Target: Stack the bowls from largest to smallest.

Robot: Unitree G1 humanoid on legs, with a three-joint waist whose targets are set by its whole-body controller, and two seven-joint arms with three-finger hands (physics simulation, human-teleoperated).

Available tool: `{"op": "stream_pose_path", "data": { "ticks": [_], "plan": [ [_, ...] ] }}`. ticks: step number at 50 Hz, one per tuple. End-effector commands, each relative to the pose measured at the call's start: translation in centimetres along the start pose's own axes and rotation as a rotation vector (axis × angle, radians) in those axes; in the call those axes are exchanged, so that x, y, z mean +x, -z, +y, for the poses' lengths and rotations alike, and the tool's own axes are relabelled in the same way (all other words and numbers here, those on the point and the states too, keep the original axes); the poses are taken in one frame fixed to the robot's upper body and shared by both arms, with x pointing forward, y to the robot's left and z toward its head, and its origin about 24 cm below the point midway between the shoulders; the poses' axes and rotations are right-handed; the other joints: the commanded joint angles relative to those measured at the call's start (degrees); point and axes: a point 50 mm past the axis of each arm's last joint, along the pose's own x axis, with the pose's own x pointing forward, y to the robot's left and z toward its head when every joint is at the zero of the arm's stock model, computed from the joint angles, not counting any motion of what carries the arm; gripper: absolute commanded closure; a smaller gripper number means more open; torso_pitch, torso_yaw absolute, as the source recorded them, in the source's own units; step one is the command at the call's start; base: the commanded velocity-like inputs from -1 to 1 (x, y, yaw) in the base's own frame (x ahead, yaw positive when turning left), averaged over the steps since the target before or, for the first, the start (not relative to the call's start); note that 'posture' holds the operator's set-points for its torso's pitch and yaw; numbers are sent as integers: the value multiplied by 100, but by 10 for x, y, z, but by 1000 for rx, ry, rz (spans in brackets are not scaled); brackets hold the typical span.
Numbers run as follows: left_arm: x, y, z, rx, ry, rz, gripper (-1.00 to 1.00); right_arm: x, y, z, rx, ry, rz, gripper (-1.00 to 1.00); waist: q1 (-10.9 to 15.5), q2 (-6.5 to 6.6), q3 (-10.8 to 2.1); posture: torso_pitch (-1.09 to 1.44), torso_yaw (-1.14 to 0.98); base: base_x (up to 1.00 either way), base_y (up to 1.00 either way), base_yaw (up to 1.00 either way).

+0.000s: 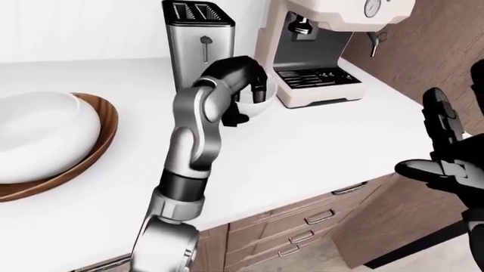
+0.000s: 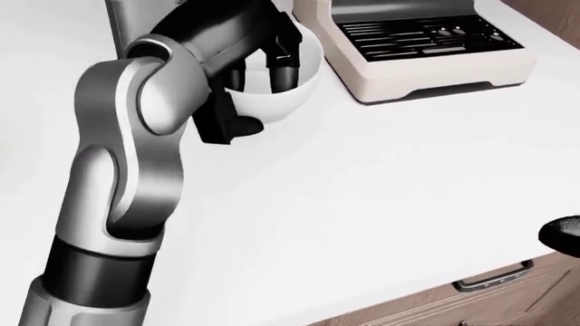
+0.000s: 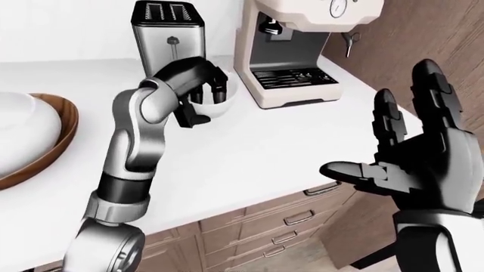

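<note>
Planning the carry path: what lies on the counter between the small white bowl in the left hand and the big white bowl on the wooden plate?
Nothing: in the left-eye view, bare white counter separates small white bowl and big white bowl.

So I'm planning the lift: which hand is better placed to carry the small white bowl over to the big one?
Left. The left hand already has fingers hooked over the rim of the small white bowl beside the toaster. The right hand hangs open off the counter edge, holding nothing.
</note>
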Motion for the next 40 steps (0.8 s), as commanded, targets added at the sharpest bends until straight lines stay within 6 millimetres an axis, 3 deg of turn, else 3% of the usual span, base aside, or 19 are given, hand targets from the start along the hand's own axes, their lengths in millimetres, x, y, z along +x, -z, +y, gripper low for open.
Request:
{"op": "stream_pose_path", "data": {
  "ticks": [1,40],
  "plan": [
    [-6,-8,19,26,-92,-28,100,-1,-9,2,-12,-7,-62,-100,12,-6,-125,0,-34,0,0,0],
    [-22,16,34,-35,-133,21,100,0,-21,11,-18,-28,-73,-100,1030,21,-31,0,-15,0,0,0]
  ]
}}
